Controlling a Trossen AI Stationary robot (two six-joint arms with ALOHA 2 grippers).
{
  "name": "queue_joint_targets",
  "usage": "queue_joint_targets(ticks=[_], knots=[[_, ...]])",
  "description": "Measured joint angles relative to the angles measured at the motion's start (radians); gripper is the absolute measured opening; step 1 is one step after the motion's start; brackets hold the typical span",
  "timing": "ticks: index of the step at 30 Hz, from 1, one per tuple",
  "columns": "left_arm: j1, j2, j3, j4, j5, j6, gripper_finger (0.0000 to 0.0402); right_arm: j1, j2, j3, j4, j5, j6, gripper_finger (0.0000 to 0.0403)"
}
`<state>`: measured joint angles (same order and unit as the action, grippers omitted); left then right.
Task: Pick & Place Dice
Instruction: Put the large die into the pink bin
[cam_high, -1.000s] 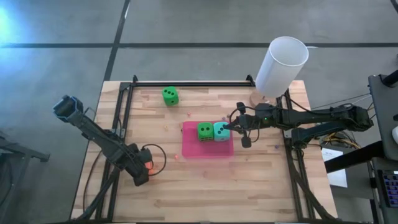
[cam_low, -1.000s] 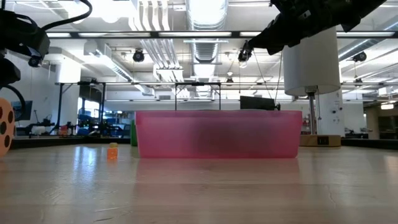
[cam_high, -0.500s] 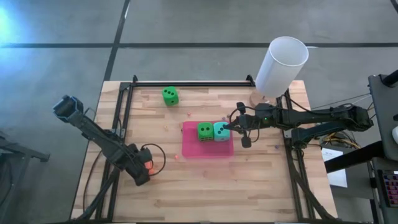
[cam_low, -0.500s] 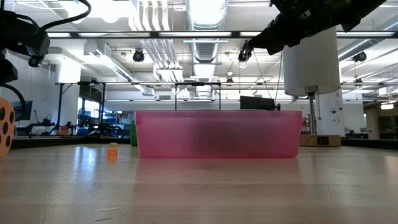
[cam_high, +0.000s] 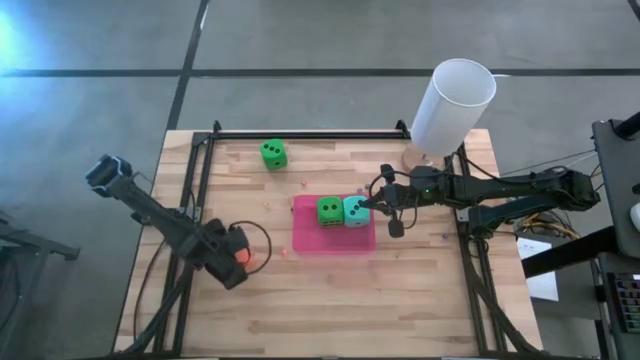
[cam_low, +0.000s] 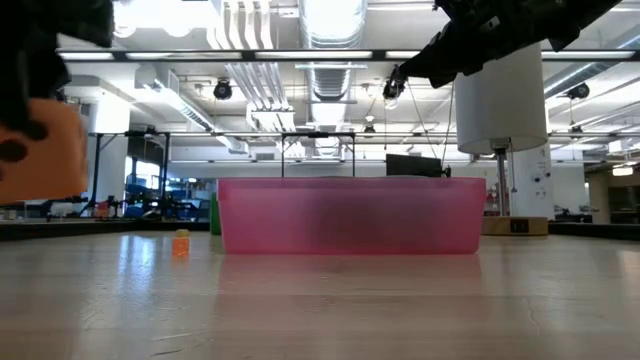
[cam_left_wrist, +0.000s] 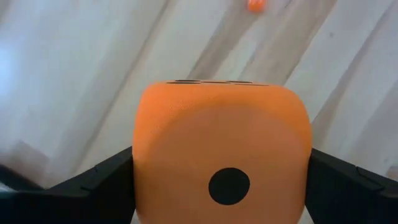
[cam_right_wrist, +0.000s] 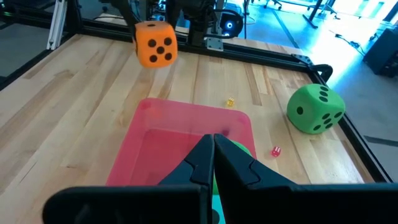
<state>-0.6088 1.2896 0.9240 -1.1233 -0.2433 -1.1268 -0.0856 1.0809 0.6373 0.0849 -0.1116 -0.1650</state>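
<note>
Left gripper (cam_high: 240, 256) clamped the orange die (cam_left_wrist: 222, 155) between wide-set fingers, lifted clear of the table, well left of the pink bin (cam_high: 318, 237), presumably for carrying there. Right gripper (cam_high: 372, 203), fingers closed and empty, waited at the bin's right edge beside the teal die (cam_high: 356, 211).

A pale wooden table (cam_high: 330, 290) of butcher-block planks stands on a smooth grey concrete floor (cam_high: 300, 40) crossed by dark seams. Beyond it opens a large workshop: white ceiling ducts (cam_low: 245, 40), long strip lights (cam_low: 330, 20), black frames and desks with what may be monitors (cam_low: 415, 165) far back.
</note>
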Motion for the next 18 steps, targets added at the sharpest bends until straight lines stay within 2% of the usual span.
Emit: queue_joint_targets(ticks=[5, 10, 18], knots=[[0.082, 0.000, 0.068, 0.002, -0.074, 0.151, 0.0363, 0.000, 0.000, 0.000, 0.000, 0.000, 0.000, 0.0008], [0.196, -0.002, 0.134, 0.018, -0.173, 0.368, 0.0361, 0.000, 0.000, 0.000, 0.000, 0.000, 0.000, 0.0008], [0.409, 0.005, 0.149, 0.302, -0.200, 0.855, 0.0365, 0.000, 0.000, 0.000, 0.000, 0.000, 0.000, 0.0008]])
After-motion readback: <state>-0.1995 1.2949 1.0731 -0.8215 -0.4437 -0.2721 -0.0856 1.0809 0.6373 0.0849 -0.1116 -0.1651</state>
